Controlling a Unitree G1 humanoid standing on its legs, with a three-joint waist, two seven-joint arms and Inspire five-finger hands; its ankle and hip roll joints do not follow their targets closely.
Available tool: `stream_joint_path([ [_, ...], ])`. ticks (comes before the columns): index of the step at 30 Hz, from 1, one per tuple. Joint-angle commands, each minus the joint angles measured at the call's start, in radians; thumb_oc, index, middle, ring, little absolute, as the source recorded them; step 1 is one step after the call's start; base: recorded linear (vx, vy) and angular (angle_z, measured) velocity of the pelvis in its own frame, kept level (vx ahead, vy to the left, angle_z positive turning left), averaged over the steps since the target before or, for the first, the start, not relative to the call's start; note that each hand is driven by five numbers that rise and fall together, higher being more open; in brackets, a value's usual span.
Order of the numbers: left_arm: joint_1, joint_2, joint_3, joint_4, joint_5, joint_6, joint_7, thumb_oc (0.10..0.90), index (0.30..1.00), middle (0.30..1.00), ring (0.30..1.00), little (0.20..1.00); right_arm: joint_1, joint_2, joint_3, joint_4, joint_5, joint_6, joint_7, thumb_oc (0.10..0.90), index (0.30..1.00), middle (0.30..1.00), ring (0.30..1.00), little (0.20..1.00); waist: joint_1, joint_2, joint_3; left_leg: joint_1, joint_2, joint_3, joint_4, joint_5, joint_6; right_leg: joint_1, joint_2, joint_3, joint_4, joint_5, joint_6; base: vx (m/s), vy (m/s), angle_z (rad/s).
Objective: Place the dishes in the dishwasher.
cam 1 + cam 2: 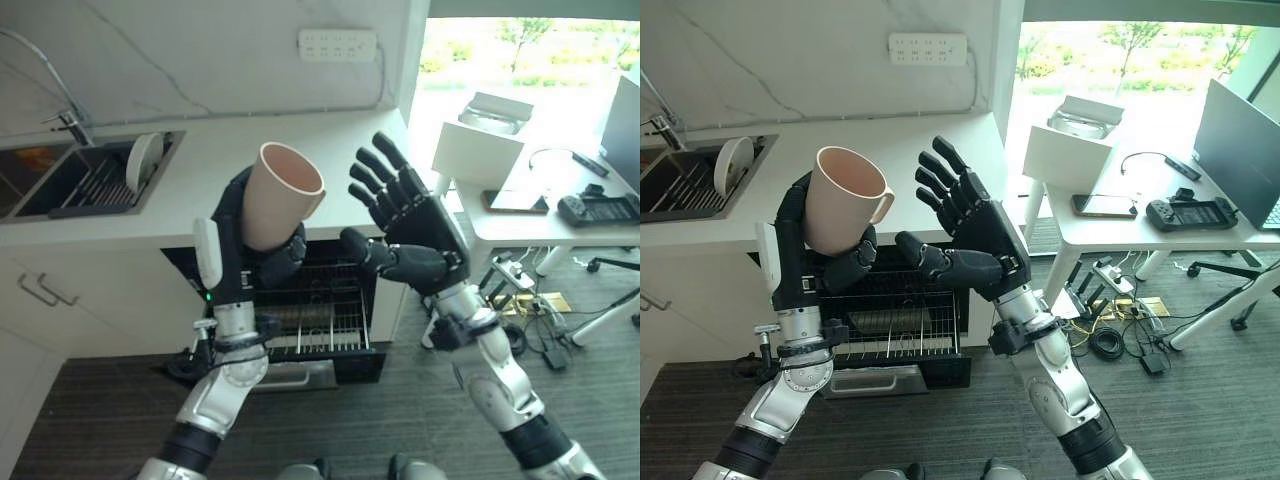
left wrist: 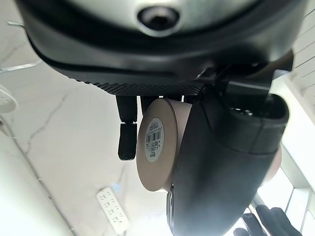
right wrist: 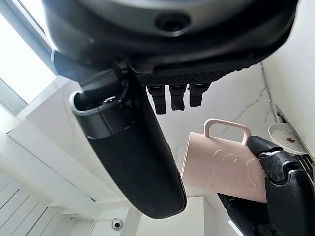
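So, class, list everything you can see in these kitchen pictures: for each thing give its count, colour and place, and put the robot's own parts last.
mug: one, pale pink, held up above the dishwasher in the left hand, handle toward the right hand.
plate: one, white, standing on edge in the sink rack.
sink: one, dark, set in the counter at the left.
tap: one, silver, behind the sink.
dishwasher: one, dark, open under the counter, wire rack pulled out.
counter: one, white, along the wall.
wall socket: one, white, on the wall.
desk: one, white, at the right by the window.
left hand: dark, fingers curled round the mug.
right hand: dark, fingers spread, beside the mug.
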Motion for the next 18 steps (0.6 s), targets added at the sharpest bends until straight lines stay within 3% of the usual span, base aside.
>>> stream_joint_path([
  [1, -0.104, 0.062, -0.003, -0.050, 0.056, -0.044, 0.066, 0.400, 0.300, 0.300, 0.300, 0.300, -0.112, 0.058, -0.012, -0.065, 0.029, -0.052, -0.011, 0.800, 0.900, 0.900, 0.900, 0.900, 0.022, -0.019, -0.064, 0.000, 0.077, 0.046, 0.066, -0.150, -0.039, 0.061, -0.052, -0.008, -0.015, -0.127, 0.080, 0.01, -0.005, 0.11],
  [18, -0.101, 0.081, -0.021, -0.040, 0.059, -0.080, 0.022, 0.400, 0.300, 0.300, 0.300, 0.300, -0.254, 0.047, -0.006, -0.039, -0.079, 0.016, -0.072, 0.800, 0.900, 0.900, 0.900, 0.900, 0.068, -0.027, -0.062, 0.002, 0.073, 0.031, 0.066, -0.148, -0.037, 0.069, -0.063, -0.024, -0.015, -0.123, 0.079, 0.01, -0.001, 0.06],
])
